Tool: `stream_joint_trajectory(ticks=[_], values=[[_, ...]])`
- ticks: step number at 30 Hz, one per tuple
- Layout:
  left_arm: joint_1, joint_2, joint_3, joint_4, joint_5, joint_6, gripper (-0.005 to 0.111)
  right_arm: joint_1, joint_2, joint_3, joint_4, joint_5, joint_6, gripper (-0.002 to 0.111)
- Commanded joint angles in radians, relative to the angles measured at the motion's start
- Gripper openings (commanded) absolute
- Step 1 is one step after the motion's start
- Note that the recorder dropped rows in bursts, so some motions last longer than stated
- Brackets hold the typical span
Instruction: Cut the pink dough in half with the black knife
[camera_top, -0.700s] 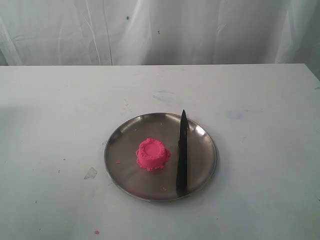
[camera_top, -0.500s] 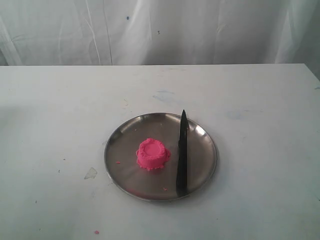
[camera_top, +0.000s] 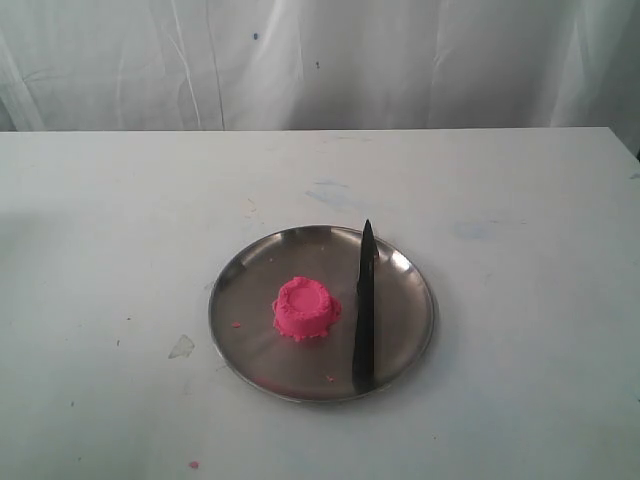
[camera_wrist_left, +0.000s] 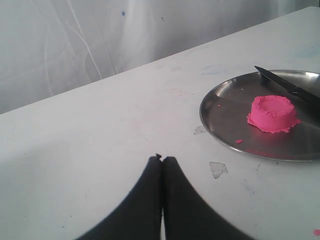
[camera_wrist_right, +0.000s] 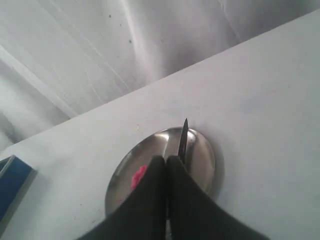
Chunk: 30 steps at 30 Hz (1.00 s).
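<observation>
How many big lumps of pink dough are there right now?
1: the round pink dough mound sits whole on the round steel plate beside the slim black knife. Only tiny pink crumbs lie elsewhere; nothing seems hidden.

The scene is backed by white sheeting (camera_top: 400, 60), hung in loose vertical folds and marked by a few dark specks (camera_top: 255, 36). The foreground is filled by a white table (camera_top: 520, 180), evenly and softly lit. Faint bluish smudges (camera_top: 470, 230) and a small pale scrap (camera_top: 181, 346) are seen on its matte top. A blue object (camera_wrist_right: 12, 182) is partly caught in the right wrist view.
</observation>
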<state>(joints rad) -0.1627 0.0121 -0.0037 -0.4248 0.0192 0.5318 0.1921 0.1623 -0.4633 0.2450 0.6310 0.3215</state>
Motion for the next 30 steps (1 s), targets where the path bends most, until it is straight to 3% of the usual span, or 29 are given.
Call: stream_joint_trajectory(ticks=[1,10,16,18,21,25,30], values=[[-0.001,-0.005,0.004,-0.008,0.000,-0.005,0.000,-0.003,0.077,-0.075,0.068,0.087,0.003,0.000],[-0.001,-0.005,0.004,-0.008,0.000,-0.005,0.000,-0.003,0.237,-0.147,0.174,0.154,-0.112,0.000],[-0.001,-0.005,0.004,-0.008,0.000,-0.005,0.000,-0.001,0.510,-0.278,0.215,0.235,-0.275,0.001],[-0.001,-0.005,0.004,-0.008,0.000,-0.005,0.000,0.011,0.598,-0.315,0.243,0.235,-0.343,0.007],[-0.001,-0.005,0.004,-0.008,0.000,-0.005,0.000,0.029,0.785,-0.356,0.320,0.218,-0.412,0.028],[-0.001,-0.005,0.004,-0.008,0.000,-0.005,0.000,0.029,1.002,-0.369,0.399,0.062,-0.428,0.056],[-0.001,-0.005,0.004,-0.008,0.000,-0.005,0.000,0.044,1.260,-0.434,0.570,0.043,-0.621,0.057]])
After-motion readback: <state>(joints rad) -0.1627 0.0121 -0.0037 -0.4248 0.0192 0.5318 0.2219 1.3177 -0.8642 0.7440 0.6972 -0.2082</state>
